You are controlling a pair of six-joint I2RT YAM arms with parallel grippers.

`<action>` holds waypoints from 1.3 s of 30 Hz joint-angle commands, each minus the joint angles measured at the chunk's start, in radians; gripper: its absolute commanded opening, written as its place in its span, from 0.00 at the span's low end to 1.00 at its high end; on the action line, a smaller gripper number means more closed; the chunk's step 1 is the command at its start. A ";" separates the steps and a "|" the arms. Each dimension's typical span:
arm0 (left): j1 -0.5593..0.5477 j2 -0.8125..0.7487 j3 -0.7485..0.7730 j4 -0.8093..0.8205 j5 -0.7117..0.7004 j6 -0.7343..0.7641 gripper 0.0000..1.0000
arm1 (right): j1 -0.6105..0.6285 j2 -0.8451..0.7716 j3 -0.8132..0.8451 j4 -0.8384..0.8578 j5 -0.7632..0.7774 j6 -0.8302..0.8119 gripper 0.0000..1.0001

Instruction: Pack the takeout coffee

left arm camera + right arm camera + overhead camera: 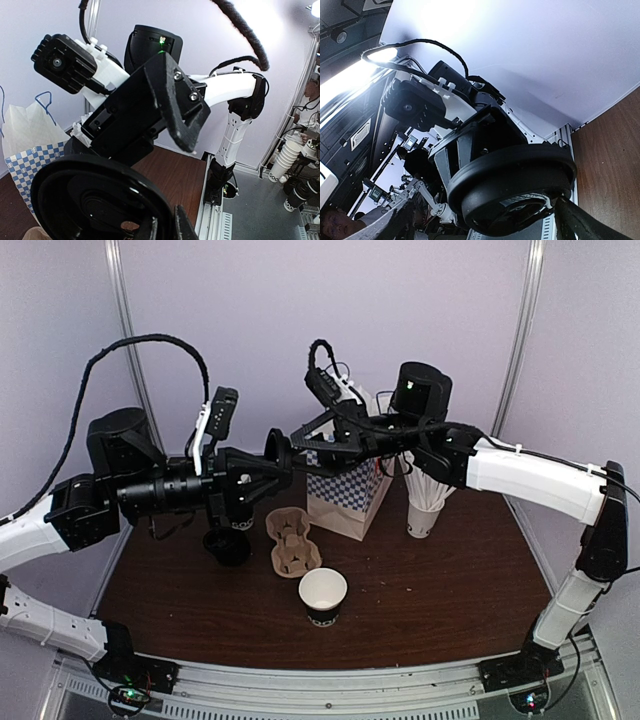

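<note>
the left gripper (270,462) was pinched narrow on the rim of a black plastic lid (95,200), holding it up in the air above the table (450,580), and the right gripper (301,448) faced it with its fingers spread wide, one on either side of the lid in the right wrist view but not touching it. the takeout coffee cup (322,595), black outside with pale print and white inside, stood lidless and upright near the front of the table, well apart from both grippers, just in front of the cardboard cup carrier (293,540). the checkered bag (345,495) stood open behind them. this looked like a handover of the lid between the arms, part of capping the cup before bagging it. the next move probably called for the right fingers to close squarely on the lid's edge before the left let go, keeping the lid level enough to seat on the cup.
</note>
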 commanded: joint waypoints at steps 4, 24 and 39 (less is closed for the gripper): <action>0.005 -0.011 -0.004 0.086 0.024 -0.006 0.11 | 0.010 0.007 -0.017 0.052 -0.010 0.019 0.95; 0.006 -0.003 -0.003 0.128 0.046 -0.011 0.11 | 0.035 0.027 -0.026 0.037 -0.006 0.013 0.91; 0.005 -0.002 -0.019 0.141 0.051 -0.021 0.10 | 0.026 0.036 -0.030 0.162 -0.005 0.112 0.84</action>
